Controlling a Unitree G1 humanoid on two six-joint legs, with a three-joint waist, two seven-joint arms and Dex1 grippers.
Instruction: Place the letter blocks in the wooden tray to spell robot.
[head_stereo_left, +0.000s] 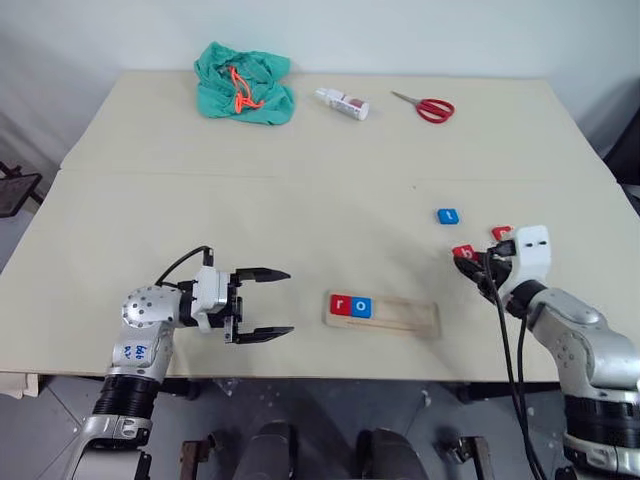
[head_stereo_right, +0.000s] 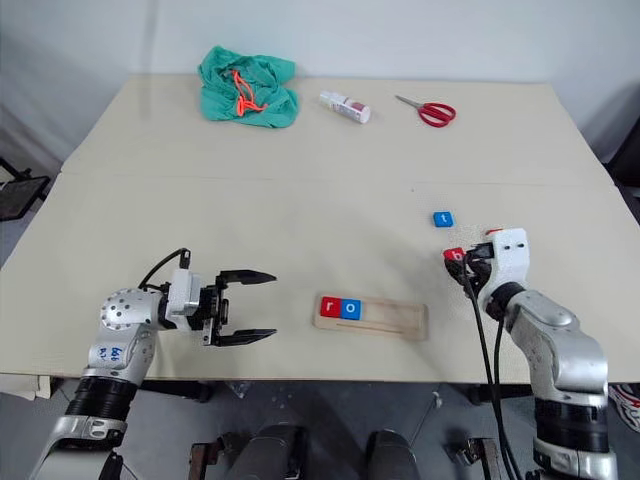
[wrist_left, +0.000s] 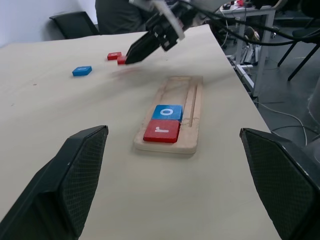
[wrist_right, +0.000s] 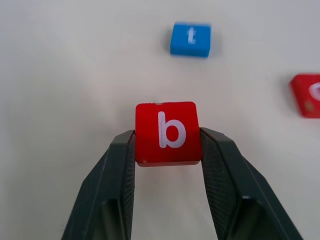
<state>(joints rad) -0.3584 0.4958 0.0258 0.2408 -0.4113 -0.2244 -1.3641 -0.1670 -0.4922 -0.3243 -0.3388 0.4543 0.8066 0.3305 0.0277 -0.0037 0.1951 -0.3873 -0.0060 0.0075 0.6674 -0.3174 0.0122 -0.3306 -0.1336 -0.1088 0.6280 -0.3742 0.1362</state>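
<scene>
Red square tile (wrist_right: 168, 133) pinched between right gripper (wrist_right: 169, 150) fingers; left gripper (head_stereo_left: 262, 303) spread, idle. Keep tile level, seat beside blue "o" tile (head_stereo_left: 362, 307) in pale wooden tray (head_stereo_left: 410, 318).

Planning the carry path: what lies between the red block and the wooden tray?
Only bare tabletop between the red block, in the right gripper, and the wooden tray, seen in the left eye view.

The red block (wrist_right: 308, 95) is cut off, letter unreadable.
</scene>
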